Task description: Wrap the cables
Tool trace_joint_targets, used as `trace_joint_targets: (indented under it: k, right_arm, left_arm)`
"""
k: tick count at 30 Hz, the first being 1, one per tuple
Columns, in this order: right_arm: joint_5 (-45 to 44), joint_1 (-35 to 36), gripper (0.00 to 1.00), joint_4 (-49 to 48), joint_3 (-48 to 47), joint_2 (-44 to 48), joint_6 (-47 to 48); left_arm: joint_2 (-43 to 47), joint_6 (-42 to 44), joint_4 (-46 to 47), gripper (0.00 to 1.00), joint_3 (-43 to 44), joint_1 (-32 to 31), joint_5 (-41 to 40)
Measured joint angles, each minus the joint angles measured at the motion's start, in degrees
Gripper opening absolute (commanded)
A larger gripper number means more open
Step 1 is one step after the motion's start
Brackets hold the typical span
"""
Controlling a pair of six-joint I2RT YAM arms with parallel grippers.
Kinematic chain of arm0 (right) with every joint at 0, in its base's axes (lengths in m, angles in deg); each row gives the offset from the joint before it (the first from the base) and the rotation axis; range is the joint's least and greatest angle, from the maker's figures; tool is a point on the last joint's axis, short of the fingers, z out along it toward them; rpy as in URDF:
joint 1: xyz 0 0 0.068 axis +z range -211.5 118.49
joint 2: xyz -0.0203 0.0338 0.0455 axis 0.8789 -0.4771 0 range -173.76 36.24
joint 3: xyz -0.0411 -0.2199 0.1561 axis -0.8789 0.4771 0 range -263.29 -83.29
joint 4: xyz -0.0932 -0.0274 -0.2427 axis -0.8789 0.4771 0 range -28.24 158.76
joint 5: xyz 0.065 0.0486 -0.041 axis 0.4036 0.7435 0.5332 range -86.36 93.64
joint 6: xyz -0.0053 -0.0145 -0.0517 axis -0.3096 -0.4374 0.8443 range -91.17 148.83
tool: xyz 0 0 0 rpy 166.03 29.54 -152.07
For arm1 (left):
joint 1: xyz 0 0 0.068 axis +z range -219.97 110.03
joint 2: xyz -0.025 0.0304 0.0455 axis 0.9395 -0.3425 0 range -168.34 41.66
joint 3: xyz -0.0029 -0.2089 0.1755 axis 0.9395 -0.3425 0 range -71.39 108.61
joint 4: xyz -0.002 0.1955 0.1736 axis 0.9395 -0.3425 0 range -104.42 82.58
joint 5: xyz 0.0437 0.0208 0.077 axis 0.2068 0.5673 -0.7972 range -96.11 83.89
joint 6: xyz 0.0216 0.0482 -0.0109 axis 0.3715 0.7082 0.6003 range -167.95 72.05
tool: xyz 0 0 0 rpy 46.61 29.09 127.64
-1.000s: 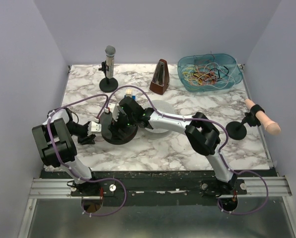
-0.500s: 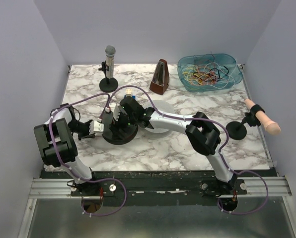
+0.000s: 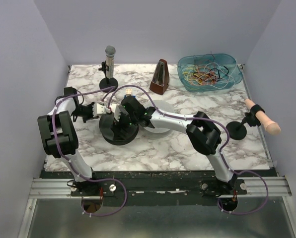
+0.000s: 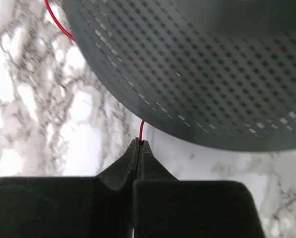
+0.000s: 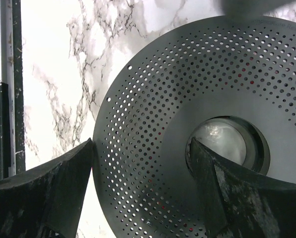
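1. Pinching a thin red cable (image 4: pixel 141 130), the left end effector (image 4: pixel 139 143) has its jaws pressed together just beside the far-left rim of the perforated black reel (image 4: pixel 197 74). The short run from tips to rim looks straight, probably so the strand winds on under tension
2. Directly over the reel, the right end effector (image 5: pixel 140 144) stands wide apart, one finger outside the rim and the other by the hub hole. It grips the reel's side and is likely placed to steady or turn the reel
3. Beyond the reel, a metronome (image 3: pixel 160 78) and a microphone (image 3: pixel 109 62) stand near the desk (image 3: pixel 187 148) back edge, out of the working space
4. Far right of the reel, a blue tub (image 3: pixel 232 58) holds the multicoloured tangle of cables (image 3: pixel 203 77), well apart, apparently waiting their turn
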Motion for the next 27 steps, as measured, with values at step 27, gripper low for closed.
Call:
trace_joint_targets:
  k: [27]
  right_arm:
    - [-2.1, -0.2, 0.94, 7.3, -3.3, 0.0, 1.3]
  left_arm:
    - [-7.6, -12.3, 9.3, 0.37, 8.7, -10.7, 0.3]
